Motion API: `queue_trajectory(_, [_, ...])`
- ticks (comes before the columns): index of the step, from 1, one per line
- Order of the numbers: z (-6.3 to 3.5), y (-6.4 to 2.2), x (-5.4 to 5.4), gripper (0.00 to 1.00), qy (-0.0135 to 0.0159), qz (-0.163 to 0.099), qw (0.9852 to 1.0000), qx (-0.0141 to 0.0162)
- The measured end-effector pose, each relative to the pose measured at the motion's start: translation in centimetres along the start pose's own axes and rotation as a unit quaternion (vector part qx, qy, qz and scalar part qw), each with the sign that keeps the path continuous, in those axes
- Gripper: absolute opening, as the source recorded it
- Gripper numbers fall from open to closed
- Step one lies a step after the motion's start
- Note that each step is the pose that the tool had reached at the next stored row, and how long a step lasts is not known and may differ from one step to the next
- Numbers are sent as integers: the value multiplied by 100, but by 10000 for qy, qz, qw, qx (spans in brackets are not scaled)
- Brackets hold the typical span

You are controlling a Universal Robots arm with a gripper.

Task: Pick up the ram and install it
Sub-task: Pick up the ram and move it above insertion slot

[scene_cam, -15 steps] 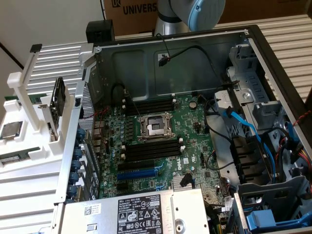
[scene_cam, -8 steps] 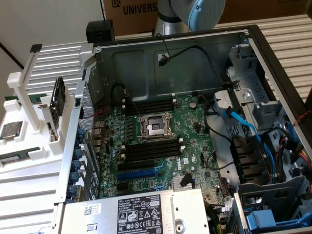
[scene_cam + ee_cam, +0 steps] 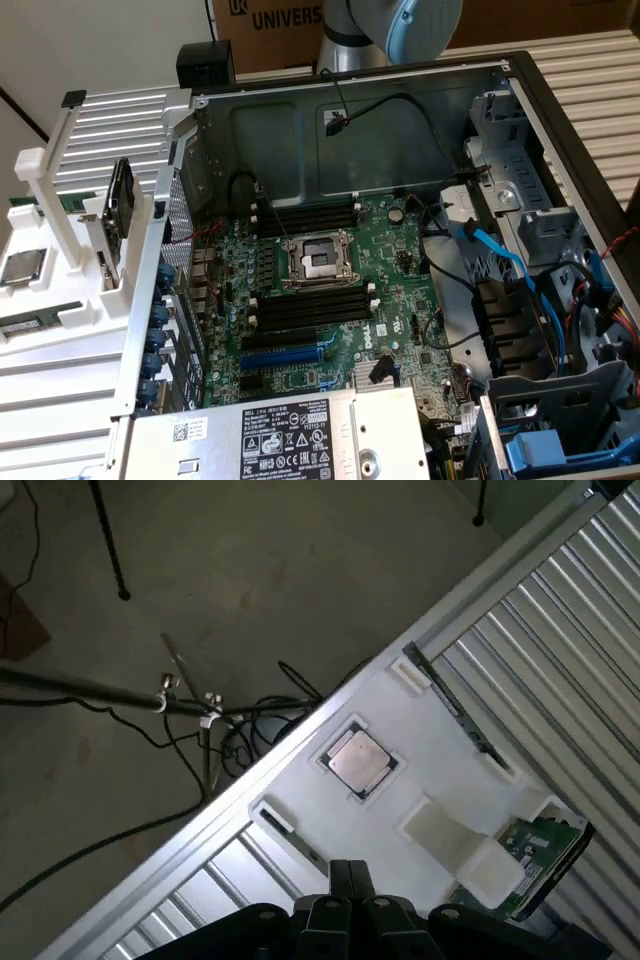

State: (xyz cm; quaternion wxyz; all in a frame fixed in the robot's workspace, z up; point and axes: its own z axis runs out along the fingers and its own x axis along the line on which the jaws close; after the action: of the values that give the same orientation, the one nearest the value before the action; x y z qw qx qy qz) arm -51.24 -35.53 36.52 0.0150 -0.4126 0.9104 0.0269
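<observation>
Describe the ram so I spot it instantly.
On the exterior view's left, beside the open case, sits a white tray. The ram lies in its groove just below the processor there: a long thin green stick, not a square silver chip.

The exterior view is evenly bright; the wrist view is dim, its floor (image 3: 250,570) shadowed.

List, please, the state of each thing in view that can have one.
gripper, shut, holding nothing
ram, resting in the white tray, not gripped
processor chip, sitting in the tray's recess
memory slots, empty
computer case, open
</observation>
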Motion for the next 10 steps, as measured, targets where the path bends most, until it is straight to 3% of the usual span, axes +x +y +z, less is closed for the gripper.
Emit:
queue_trajectory(4, [11, -1, 0, 10, 14, -365, 9993, -18])
queue_trajectory(5, [22, -1, 1, 10, 27, -732, 9973, -36])
queue_trajectory(10, [32, -1, 2, 10, 43, -1184, 9929, -59])
